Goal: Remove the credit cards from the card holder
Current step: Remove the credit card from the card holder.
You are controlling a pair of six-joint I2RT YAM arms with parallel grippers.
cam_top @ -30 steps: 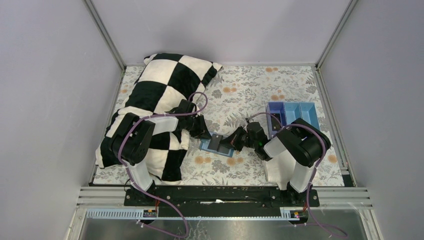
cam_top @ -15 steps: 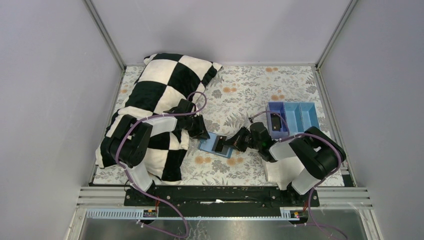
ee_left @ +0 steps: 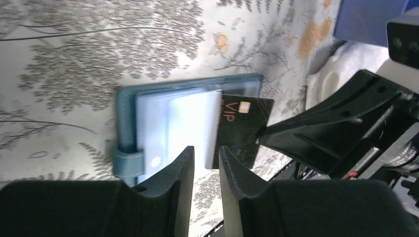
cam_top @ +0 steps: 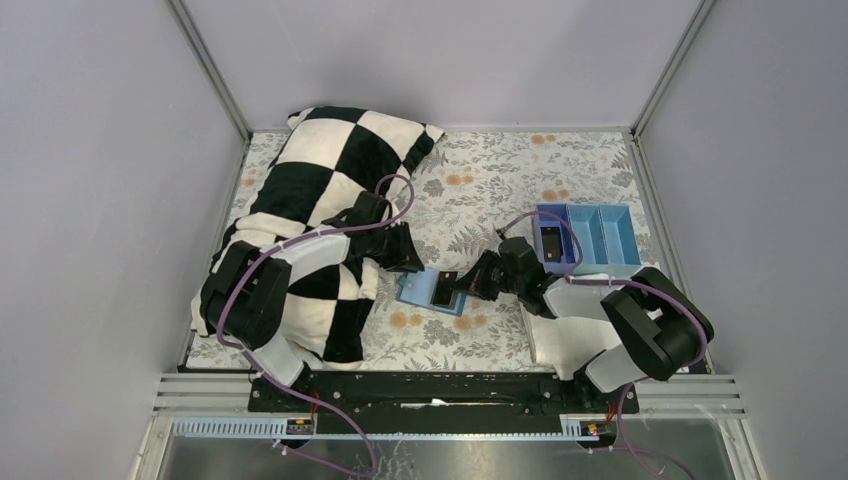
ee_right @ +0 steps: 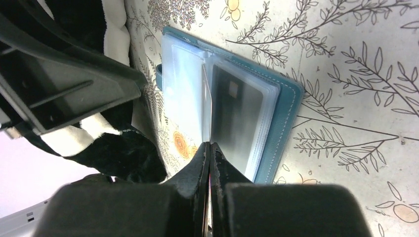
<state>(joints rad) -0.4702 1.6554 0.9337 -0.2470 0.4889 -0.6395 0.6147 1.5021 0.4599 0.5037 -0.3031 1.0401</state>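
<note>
Plain pale grey walls (cam_top: pixel 420 55) enclose the workspace on three sides, joined by aluminium corner posts (cam_top: pixel 207 68); a floral tablecloth (cam_top: pixel 500 180) in grey leaves and orange blossoms covers the table; a black-and-white checkered pillow (cam_top: pixel 330 160) lies at left; a blue compartment tray (cam_top: pixel 595 235) sits at right; lighting is even and soft.

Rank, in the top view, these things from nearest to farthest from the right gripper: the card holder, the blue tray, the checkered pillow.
From the right gripper:
1. Card holder, just to its left on the cloth, a black card half drawn out.
2. Blue tray, behind it to the right.
3. Checkered pillow, far left, reaching the back corner.
</note>
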